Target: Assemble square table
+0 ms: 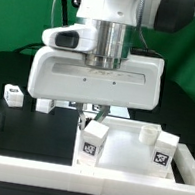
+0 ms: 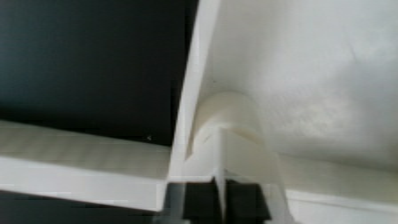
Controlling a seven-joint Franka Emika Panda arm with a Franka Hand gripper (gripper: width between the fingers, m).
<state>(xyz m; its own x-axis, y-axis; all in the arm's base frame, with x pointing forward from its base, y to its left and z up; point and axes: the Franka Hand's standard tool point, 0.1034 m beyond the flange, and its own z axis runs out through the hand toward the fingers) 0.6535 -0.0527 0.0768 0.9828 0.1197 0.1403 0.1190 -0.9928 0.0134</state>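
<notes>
Presently catalogued, item one: white plastic square tray-like tabletop (image 1: 127, 159) with raised rim, lying on the black table surface (image 1: 40, 132), beneath and just in front of the arm in the exterior view.

Item two: two-finger gripper (image 1: 95, 112), above the tabletop's near left corner. In the wrist view the gripper (image 2: 217, 198) has its jaws tight together, with the thin rim wall of the tabletop (image 2: 302, 90) running to their left. The rim is not pinched.

Item three: small white tagged leg (image 1: 12, 95), well apart from the tabletop, toward the exterior view's left.

Item four: white tagged block (image 1: 94, 139), touching the tabletop's near corner on the exterior view's left.

Item five: long low white border wall (image 1: 73, 179), just in front of the tabletop.
</notes>
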